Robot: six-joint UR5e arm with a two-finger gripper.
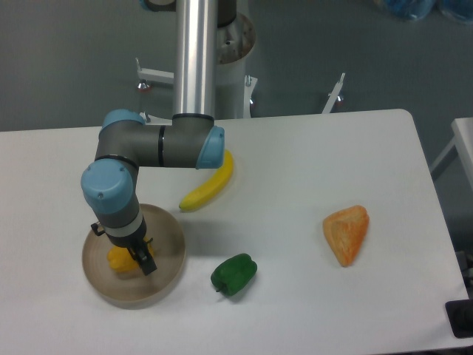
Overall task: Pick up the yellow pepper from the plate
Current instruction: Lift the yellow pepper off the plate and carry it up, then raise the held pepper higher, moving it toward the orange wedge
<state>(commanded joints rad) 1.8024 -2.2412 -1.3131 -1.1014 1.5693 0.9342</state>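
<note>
Fixed camera, 1 view. The lumpy yellow-orange pepper (118,259) lies left of centre in the round beige plate (166,235), near the table's front-left corner. The black 2-finger gripper (137,259) is lowered directly over it, evidently for grasping; jaw opening and hold cannot be judged.

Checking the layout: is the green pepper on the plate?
No, the green pepper lies on the table, just right of the plate.

A white table (310,148) with rounded corners stands on a dull grey floor (66,59) under even light.
</note>
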